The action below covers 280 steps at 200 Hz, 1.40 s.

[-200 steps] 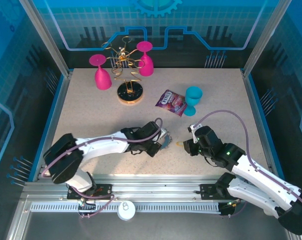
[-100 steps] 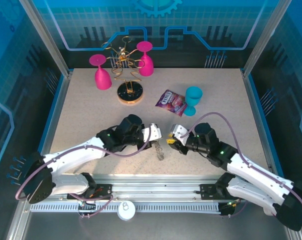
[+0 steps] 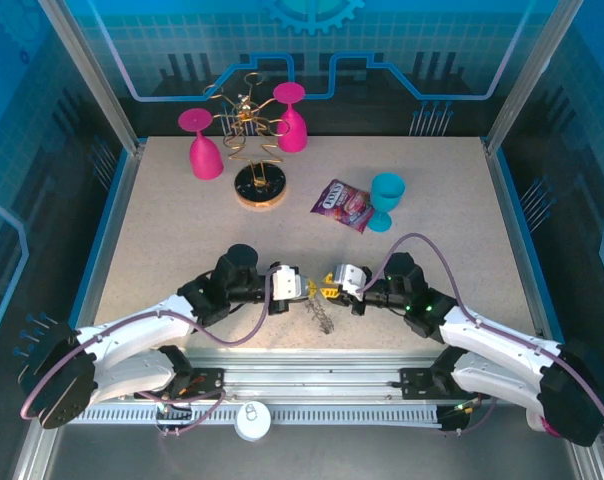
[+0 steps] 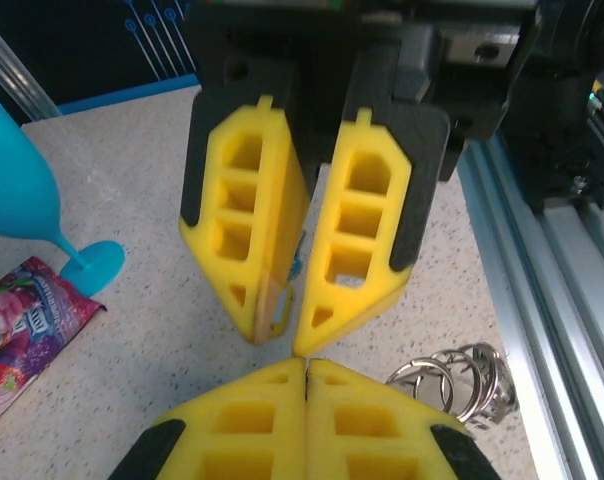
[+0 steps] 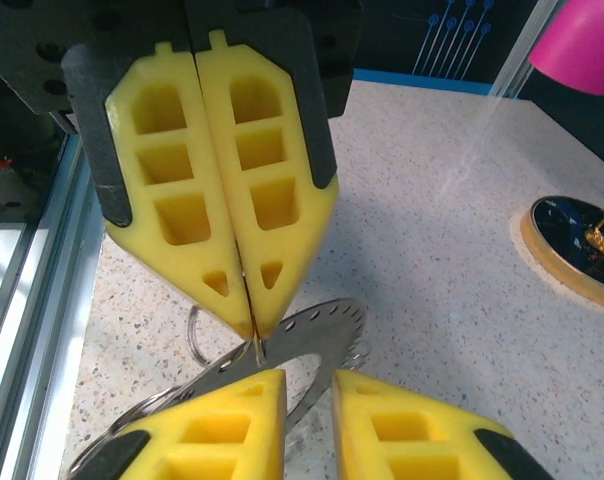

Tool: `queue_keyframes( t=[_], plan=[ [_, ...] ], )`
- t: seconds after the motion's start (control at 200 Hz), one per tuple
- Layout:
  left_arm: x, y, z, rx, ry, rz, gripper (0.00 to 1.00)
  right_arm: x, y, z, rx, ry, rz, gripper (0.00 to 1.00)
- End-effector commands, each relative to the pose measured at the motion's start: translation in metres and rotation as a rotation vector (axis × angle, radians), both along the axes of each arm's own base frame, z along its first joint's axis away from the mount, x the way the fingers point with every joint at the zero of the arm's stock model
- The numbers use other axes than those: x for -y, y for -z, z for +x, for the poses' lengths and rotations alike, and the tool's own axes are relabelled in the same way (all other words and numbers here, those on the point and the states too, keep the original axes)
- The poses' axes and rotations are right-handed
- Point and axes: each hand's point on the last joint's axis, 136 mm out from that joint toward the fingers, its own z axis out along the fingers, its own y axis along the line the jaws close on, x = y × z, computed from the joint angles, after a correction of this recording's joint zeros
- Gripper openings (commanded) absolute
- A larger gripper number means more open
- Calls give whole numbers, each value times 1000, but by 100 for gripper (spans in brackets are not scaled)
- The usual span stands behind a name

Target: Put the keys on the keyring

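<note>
Pinching the keyring (image 5: 320, 325) by its rim, left claw (image 5: 250, 326) faces right claw (image 5: 307, 388).

Inspection of markings: one printed item is on the table (image 3: 182, 230). It is a purple snack packet (image 3: 342, 205) lying toward the far edge, right of centre, with one corner just beside the foot of the teal goblet (image 3: 386, 200).

- **Top view:** the packet carries a white band of brand lettering, too small to read.
- **Left wrist view:** the same white lettering sits above a red and pink picture and is blurred. No word can be made out.

The back panel (image 3: 432, 50) behind the far edge bears a pale blue gear emblem (image 3: 312, 10), cut off by the frame's top. No text or number is legible.
</note>
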Motion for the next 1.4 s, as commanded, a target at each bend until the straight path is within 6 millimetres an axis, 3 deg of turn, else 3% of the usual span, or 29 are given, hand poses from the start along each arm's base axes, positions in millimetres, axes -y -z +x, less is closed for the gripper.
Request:
queue_keyframes(
  t=[0.0,0.35,0.5,0.605,0.815,1.101,1.396],
  plan=[
    [4,-28,-7,10,45,-124,0,-10,-17,-6,56,-53,79,22],
    [5,-25,-6,-51,21,-159,0,-13,-14,-18,44,-109,88,22],
    [5,-25,1,-48,-13,-155,0,1,-4,-3,85,14,25,20],
    [4,-24,1,-49,-14,-152,0,5,-3,-7,93,8,5,21],
    [5,-23,0,-53,-6,-154,0,-3,-6,-22,59,-68,23,24],
    [6,-24,-6,-68,24,-164,0,-15,-14,-20,67,-90,68,20],
    [8,-22,-9,-83,48,-157,0,-14,-20,-18,80,-76,93,18]
  ],
)
